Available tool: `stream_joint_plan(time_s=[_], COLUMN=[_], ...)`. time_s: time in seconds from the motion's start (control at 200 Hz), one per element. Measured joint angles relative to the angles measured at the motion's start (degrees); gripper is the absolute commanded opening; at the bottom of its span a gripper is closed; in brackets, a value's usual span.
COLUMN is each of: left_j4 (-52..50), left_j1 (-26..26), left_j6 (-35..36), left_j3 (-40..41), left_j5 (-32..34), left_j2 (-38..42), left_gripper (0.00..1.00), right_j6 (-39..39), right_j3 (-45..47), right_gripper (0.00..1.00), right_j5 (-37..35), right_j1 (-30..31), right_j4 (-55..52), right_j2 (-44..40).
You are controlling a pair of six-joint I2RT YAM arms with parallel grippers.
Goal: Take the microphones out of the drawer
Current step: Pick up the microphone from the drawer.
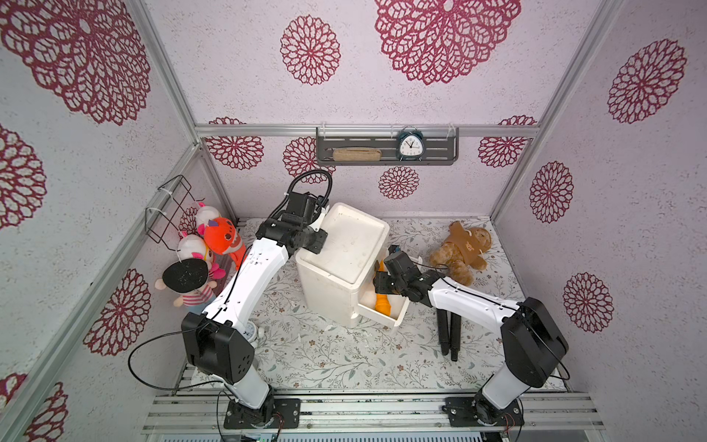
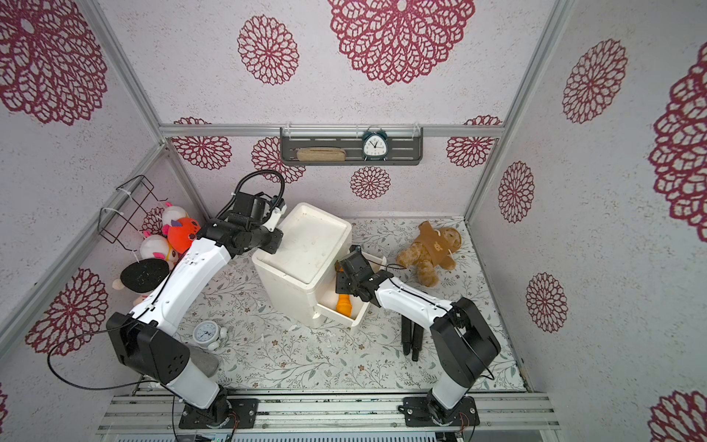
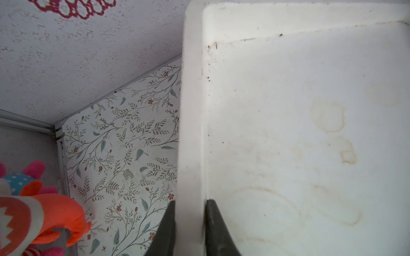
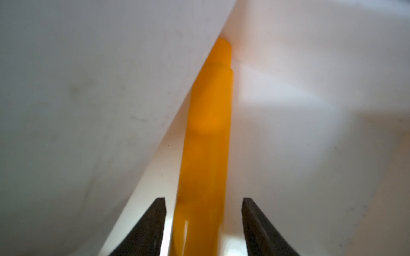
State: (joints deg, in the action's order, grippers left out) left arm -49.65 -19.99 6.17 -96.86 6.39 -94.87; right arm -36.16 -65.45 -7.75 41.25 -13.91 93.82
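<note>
A white drawer unit [image 1: 325, 291] stands mid-table with its bottom drawer [image 1: 398, 317] pulled out. In the drawer lies the orange microphone [image 1: 383, 302], shown in both top views [image 2: 344, 304]. My right gripper [image 1: 382, 275] reaches down into the drawer. In the right wrist view it [image 4: 203, 201] is open, and the microphone's handle [image 4: 206, 144] runs between the jaws with a gap on each side. My left gripper [image 3: 190, 201] is shut on the raised rim [image 3: 192, 110] of the unit's top, at its far left edge [image 1: 323, 222].
A brown teddy bear [image 1: 463, 250] lies right of the drawer. Plush toys [image 1: 206, 245] pile up at the left wall under a wire basket [image 1: 168, 208]. Black legs [image 1: 449, 333] lie under the right arm. A small white clock [image 2: 206, 333] stands front left. A wall shelf [image 1: 386, 147] holds a clock.
</note>
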Motion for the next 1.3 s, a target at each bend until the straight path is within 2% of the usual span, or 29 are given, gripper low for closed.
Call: stream_joint_plan(time_s=[0.06, 0.16, 0.49, 0.765, 1.056, 1.296], left_j4=[0.0, 0.0, 0.3, 0.2, 0.3, 0.3], left_j1=[0.0, 0.0, 0.0, 0.0, 0.0, 0.0], left_j6=[0.0, -0.2, -0.4, -0.4, -0.4, -0.4], left_j3=[0.0, 0.0, 0.3, 0.3, 0.3, 0.3], left_j5=[0.0, 0.1, 0.3, 0.3, 0.3, 0.3], left_j2=[0.0, 0.0, 0.2, 0.2, 0.2, 0.2], left_gripper=[0.01, 0.01, 0.01, 0.01, 0.01, 0.01], right_j6=[0.0, -0.8, -0.9, -1.2, -2.6, -4.5], right_j3=[-0.5, -1.4, -4.1, -4.0, -2.5, 0.7], right_gripper=[0.71, 0.71, 0.56, 0.39, 0.0, 0.0], right_j5=[-0.1, -0.4, -1.8, -2.8, -3.0, -3.3], right_j1=[0.0, 0.0, -0.1, -0.1, -0.1, -0.7], right_j4=[-0.1, -1.5, -3.3, -2.8, -0.8, 0.3], right_j2=[0.2, 1.1, 4.6, 4.6, 3.2, -1.2])
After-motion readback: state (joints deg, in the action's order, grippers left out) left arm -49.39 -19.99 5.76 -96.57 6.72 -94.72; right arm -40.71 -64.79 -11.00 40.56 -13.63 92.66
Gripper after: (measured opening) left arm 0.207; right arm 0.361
